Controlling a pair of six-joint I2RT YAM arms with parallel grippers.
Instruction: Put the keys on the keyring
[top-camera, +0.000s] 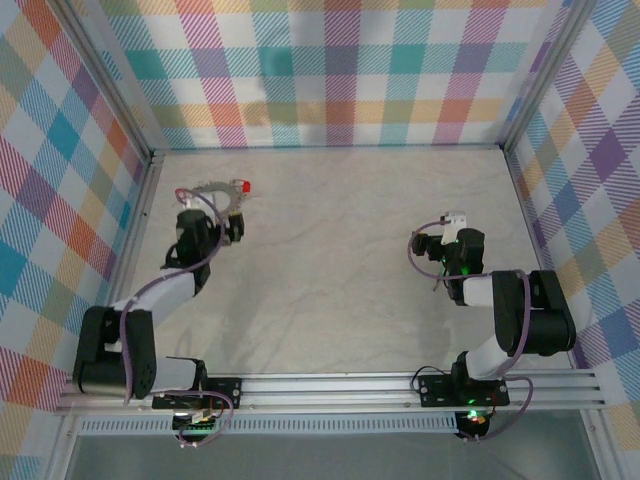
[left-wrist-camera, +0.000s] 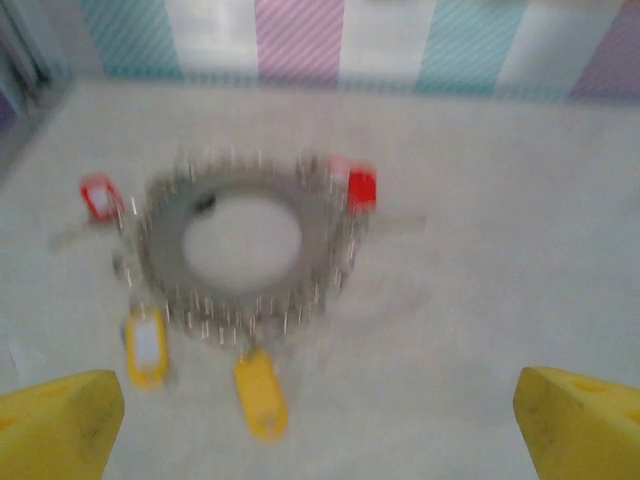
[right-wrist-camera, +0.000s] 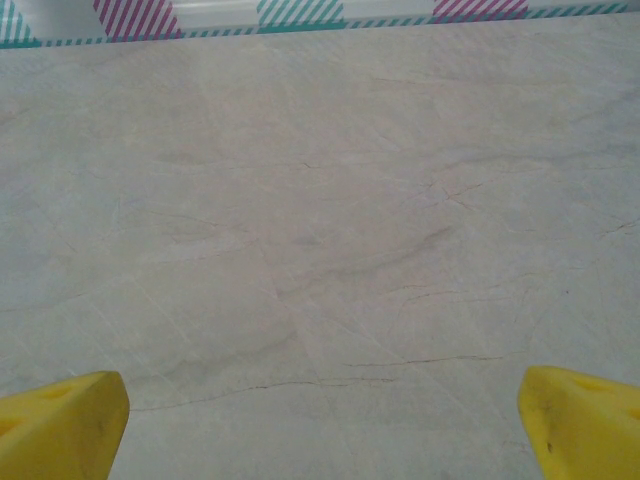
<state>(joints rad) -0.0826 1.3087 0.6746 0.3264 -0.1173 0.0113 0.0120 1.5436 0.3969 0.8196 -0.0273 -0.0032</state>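
Observation:
The keyring (left-wrist-camera: 318, 225) lies flat on the pale table, a wide silvery ring, blurred in the left wrist view. Keys hang all round it: red tags (left-wrist-camera: 361, 187) at its right and left sides, two yellow tags (left-wrist-camera: 260, 392) on its near side. My left gripper (left-wrist-camera: 320, 420) is open just short of the ring, its yellow fingertips (left-wrist-camera: 60, 420) wide apart with nothing between them. From above, the keyring (top-camera: 213, 190) sits at the far left with the left gripper (top-camera: 232, 218) right beside it. My right gripper (top-camera: 452, 222) is open over bare table (right-wrist-camera: 320, 250), holding nothing.
Plaid walls (top-camera: 340, 70) enclose the table on three sides, and the left wall stands close to the keyring. A metal rail (top-camera: 330, 390) runs along the near edge by the arm bases. Open table (top-camera: 340, 250) lies between the two arms.

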